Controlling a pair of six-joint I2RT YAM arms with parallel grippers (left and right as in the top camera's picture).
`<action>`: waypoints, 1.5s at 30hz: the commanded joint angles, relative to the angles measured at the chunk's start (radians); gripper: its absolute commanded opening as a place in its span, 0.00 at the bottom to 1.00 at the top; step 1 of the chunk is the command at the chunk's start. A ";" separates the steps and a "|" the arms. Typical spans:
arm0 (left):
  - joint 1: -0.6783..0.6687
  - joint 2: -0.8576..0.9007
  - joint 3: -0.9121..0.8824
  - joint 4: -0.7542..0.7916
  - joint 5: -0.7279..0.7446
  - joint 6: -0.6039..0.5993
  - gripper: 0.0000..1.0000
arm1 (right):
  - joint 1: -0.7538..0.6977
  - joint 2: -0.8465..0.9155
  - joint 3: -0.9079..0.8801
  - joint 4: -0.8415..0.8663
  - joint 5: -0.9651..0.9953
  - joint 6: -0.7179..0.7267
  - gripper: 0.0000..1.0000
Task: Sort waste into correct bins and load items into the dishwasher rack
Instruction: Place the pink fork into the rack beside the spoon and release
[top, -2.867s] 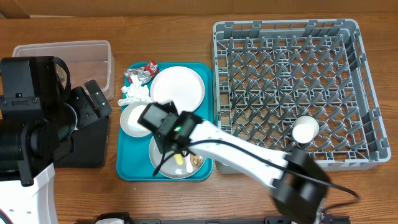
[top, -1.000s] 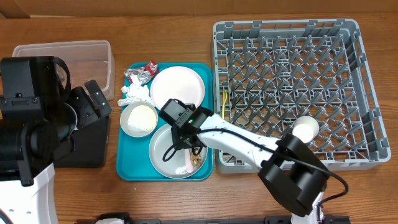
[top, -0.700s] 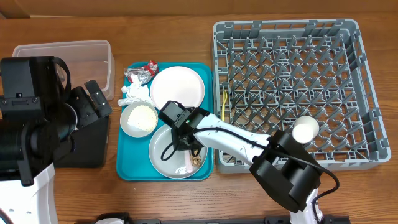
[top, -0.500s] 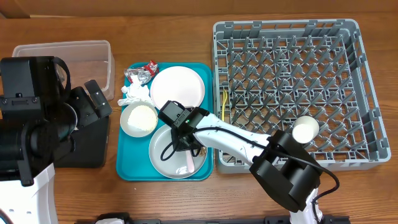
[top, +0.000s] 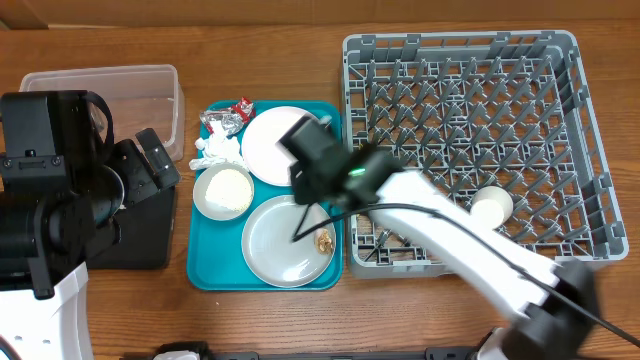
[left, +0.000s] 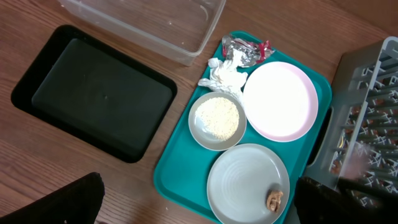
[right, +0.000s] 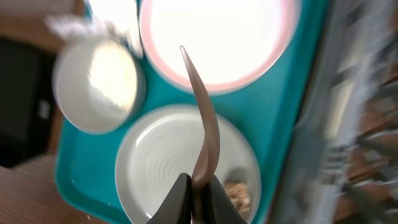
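My right gripper (right: 199, 190) is shut on the pale fork (right: 202, 118) and holds it above the greyish-white plate (top: 280, 245), which carries the small brown food scrap (top: 324, 240). The pale pink plate (top: 275, 140), the pale bowl of white rice (top: 224, 192), the white napkin (top: 214, 151) and the red-and-silver foil wrapper (top: 228, 118) lie on the teal tray (top: 205, 270). The white cup (top: 491, 208) sits in the grey dishwasher rack (top: 470, 60). The yellow spoon is hidden by my right arm. My left gripper (left: 196, 208) is open, empty and high above the tray.
The clear plastic tub (top: 105, 88) stands at the back left. The black tray (left: 93, 93) lies in front of it, mostly under my left arm in the overhead view. My right arm (top: 450, 240) crosses the rack's front left corner.
The fork that lay on the greyish-white plate is now in my right gripper, lifted off and moved back and right toward the rack. Earlier, the yellow spoon went from the plate into the rack.
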 joint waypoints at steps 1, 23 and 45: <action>0.002 0.003 0.006 0.002 -0.013 -0.014 1.00 | -0.096 -0.054 0.016 -0.010 0.057 -0.116 0.05; 0.002 0.003 0.006 0.002 -0.013 -0.014 1.00 | -0.261 0.006 0.011 0.016 0.000 -0.189 0.54; 0.002 0.004 0.006 0.074 0.082 -0.033 1.00 | -0.269 -0.573 0.011 -0.091 0.004 -0.175 0.95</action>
